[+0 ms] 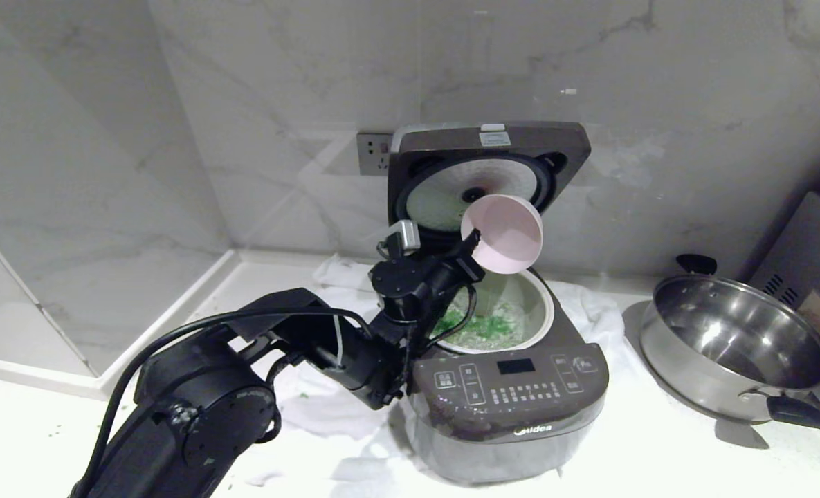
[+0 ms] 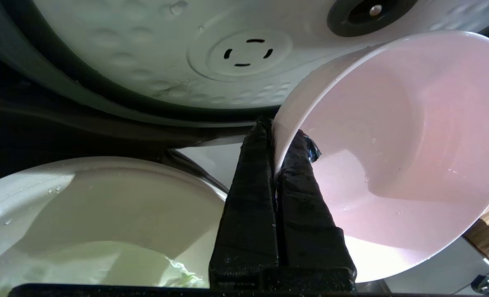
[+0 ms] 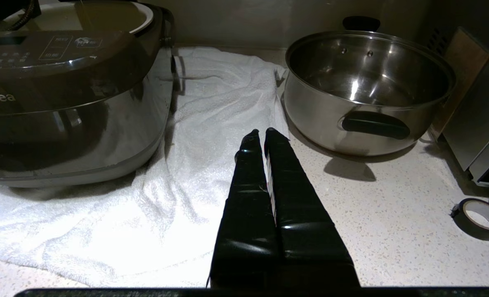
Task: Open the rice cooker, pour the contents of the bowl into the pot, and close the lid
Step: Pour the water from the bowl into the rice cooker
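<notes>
The dark brown rice cooker (image 1: 513, 401) stands on a white towel with its lid (image 1: 486, 173) hinged upright, silvery inner plate (image 2: 211, 53) showing. My left gripper (image 1: 470, 250) (image 2: 275, 134) is shut on the rim of the pale pink bowl (image 1: 503, 232) (image 2: 397, 144), which is tipped on its side above the pot (image 1: 541, 304). The bowl's inside looks bare. Green chopped contents (image 1: 482, 328) lie in the pot. My right gripper (image 3: 258, 134) hangs shut and holds nothing, well above the counter to the right of the cooker (image 3: 71, 95).
A shiny steel pan (image 1: 735, 346) (image 3: 368, 86) with black handles sits right of the cooker. The white towel (image 3: 211, 123) spreads under and around the cooker. A roll of black tape (image 3: 479, 216) lies on the counter. A wall socket (image 1: 374, 153) is behind the lid.
</notes>
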